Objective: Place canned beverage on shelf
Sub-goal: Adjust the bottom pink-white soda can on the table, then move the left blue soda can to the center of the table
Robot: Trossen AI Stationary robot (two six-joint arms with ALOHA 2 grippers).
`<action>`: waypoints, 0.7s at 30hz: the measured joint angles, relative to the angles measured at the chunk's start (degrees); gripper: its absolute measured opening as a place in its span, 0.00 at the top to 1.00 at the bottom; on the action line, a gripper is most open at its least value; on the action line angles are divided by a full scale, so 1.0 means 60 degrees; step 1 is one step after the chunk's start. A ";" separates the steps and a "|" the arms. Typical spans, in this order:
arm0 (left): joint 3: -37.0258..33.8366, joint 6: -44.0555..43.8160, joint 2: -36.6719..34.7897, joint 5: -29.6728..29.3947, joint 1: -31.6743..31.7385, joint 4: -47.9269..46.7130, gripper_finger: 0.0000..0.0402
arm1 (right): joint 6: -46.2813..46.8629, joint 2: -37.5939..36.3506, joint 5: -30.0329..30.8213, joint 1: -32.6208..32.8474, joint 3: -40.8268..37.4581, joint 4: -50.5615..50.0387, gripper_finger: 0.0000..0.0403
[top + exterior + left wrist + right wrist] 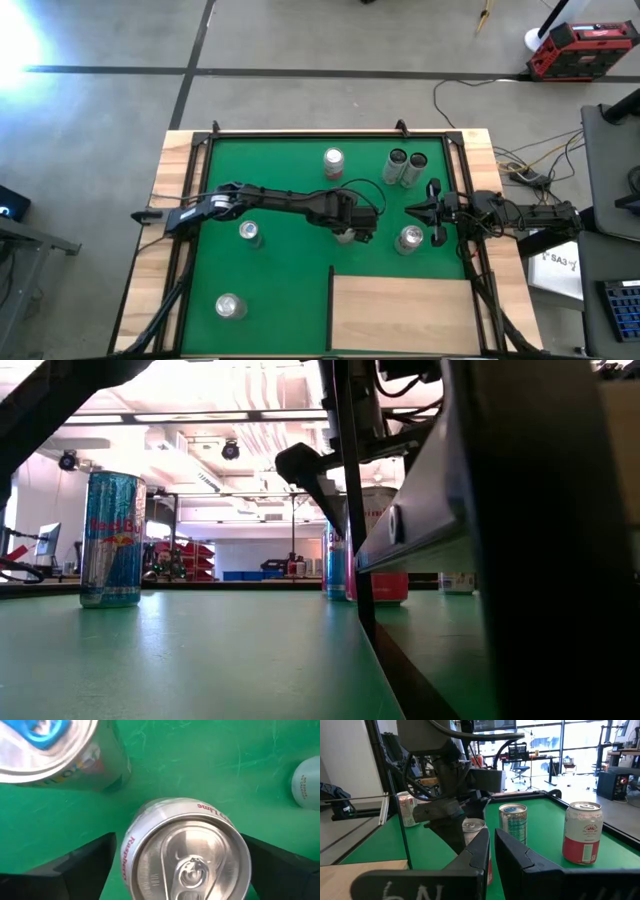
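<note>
The left gripper (347, 233) hung over a silver can (185, 855) on the green mat (290, 270), its fingers spread wide on either side. The right gripper (418, 210) waited nearby, closed and empty.

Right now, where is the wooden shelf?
From above, the shelf lies at the green mat's near right corner, just below the can by the right gripper.

Left arm out over mid-table, right arm parked at the right edge.

The left arm reaches from the table's left edge across to its middle, wrist angled down, left gripper (347, 232) low with its fingers (75, 870) spread wide apart. The right arm lies along the right edge, pointing inward, right gripper (492, 851) level with its fingers pressed together and holding nothing.
</note>
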 joint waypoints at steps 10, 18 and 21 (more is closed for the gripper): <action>0.1113 0.0136 -0.0017 0.0255 -0.0164 -0.0830 0.07 | -0.0001 0.0000 0.0003 0.0000 0.0003 0.0001 0.94; 0.1507 -0.0490 -0.0196 0.0269 -0.0564 -0.2800 0.06 | -0.0004 0.0000 0.0003 0.0002 0.0003 -0.0012 0.94; 0.1491 -0.1092 -0.0276 0.0450 -0.0725 -0.3729 0.06 | 0.0005 0.0000 0.0000 0.0001 0.0003 -0.0023 0.94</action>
